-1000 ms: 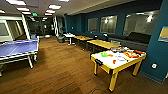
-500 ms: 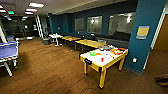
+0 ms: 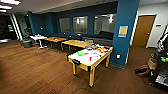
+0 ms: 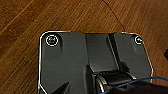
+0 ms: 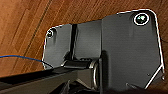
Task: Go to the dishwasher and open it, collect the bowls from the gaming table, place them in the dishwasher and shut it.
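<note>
The gaming table (image 3: pixel 93 65) stands mid-room on the wooden floor, with a glossy white top, yellow sides and legs, and a black slot (image 3: pixel 76 62) at its near end. A bright green bowl (image 3: pixel 80 53) sits on its top among several small red, orange and blue items that are too blurred to tell apart. The dishwasher is out of view. Both wrist views look down past the robot's dark plate onto wooden floor (image 4: pixel 75 17) (image 5: pixel 25 30).
A blue pillar (image 3: pixel 123 32) rises just behind the table's far right corner. Yellow-topped tables (image 3: pixel 77 43), a small white table (image 3: pixel 38 37) and a dark sofa (image 3: pixel 105 37) line the back. At the right are a wooden door (image 3: pixel 143 31), a bag (image 3: pixel 143 70) and dark equipment (image 3: pixel 161 72).
The camera has swung right: the gaming table has slid from picture right toward the middle, and the table-tennis table at the left has left the picture.
</note>
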You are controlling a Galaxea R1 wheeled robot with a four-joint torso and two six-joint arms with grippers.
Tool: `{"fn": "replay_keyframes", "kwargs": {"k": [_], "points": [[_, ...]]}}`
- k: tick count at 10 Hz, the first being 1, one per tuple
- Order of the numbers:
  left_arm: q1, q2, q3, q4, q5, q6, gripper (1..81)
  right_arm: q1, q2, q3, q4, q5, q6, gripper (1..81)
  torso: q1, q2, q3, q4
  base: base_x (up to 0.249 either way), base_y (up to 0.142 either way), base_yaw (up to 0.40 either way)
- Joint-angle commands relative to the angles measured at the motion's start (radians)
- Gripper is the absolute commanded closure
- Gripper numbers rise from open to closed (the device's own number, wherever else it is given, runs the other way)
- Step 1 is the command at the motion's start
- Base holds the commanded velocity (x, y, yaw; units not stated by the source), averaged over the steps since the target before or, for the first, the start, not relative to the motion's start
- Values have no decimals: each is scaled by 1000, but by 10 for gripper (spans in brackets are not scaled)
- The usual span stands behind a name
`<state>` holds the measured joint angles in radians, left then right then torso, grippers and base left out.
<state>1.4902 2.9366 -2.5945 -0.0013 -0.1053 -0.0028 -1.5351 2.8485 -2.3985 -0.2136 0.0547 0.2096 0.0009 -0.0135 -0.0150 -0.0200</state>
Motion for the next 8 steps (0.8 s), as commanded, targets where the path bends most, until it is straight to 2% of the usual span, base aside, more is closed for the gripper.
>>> {"fn": "replay_keyframes", "kwargs": {"k": [1,5,8], "points": [[-57,-8,4,-2,45,1,10,51,-5,9,-12,-44,-1,10,0,0,0,0,0,0,-383],[-57,-8,4,-2,45,1,10,51,-4,6,-12,-44,-2,10,0,0,0,0,0,0,-377],[-57,-8,4,-3,45,1,10,52,-4,6,-12,-44,-1,10,0,0,0,0,0,0,-261]]}}
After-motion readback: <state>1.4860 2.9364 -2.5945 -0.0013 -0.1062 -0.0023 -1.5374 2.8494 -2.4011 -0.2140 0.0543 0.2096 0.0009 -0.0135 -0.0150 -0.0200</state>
